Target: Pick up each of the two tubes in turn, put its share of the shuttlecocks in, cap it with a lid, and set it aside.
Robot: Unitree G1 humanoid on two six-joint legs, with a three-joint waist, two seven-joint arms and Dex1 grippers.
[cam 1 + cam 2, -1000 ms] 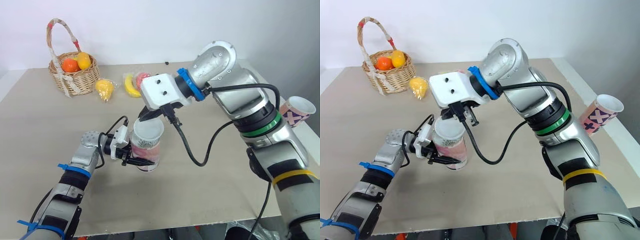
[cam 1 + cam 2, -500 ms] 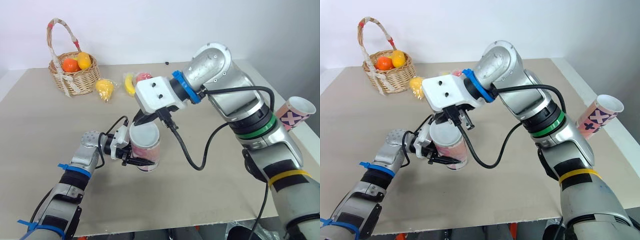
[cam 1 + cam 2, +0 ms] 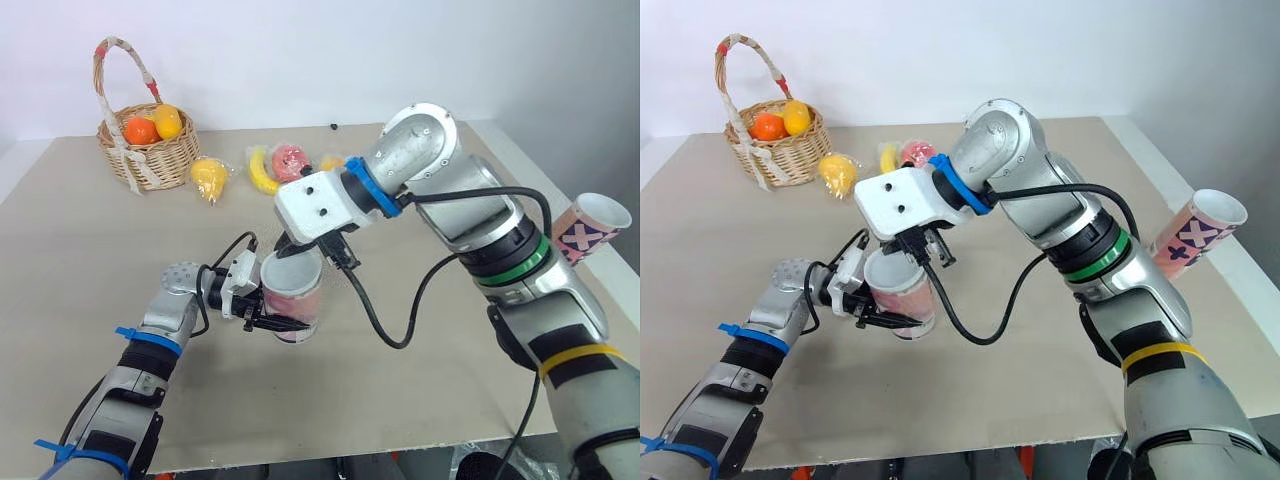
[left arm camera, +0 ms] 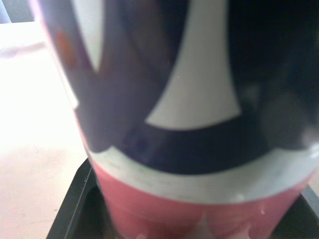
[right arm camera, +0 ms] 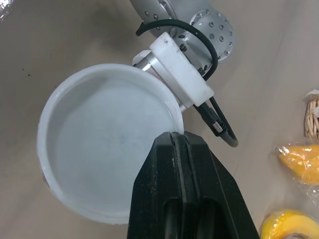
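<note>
A short tube [image 3: 296, 306] with a pink, white and dark pattern stands upright on the table. My left gripper [image 3: 283, 325] is shut on its lower part, and its wall looms close in the left wrist view as the tube [image 4: 199, 124]. A white lid [image 5: 109, 144] rests hollow side up on the tube's mouth. My right gripper [image 5: 174, 135] hovers just above, fingers shut on the lid's rim. The second tube [image 3: 594, 224], pink with dark crosses, leans past the table's right edge.
A wicker basket [image 3: 148, 150] of fruit stands at the back left. A bagged yellow fruit [image 3: 208, 177], a banana [image 3: 262, 170] and a pink fruit [image 3: 292, 160] lie beside it. A black cable [image 3: 385, 325] loops down from my right arm near the tube.
My right gripper swung left over the tube, then came back right and lower. The lid stays on the tube's mouth. The left arm and tube have not moved.
</note>
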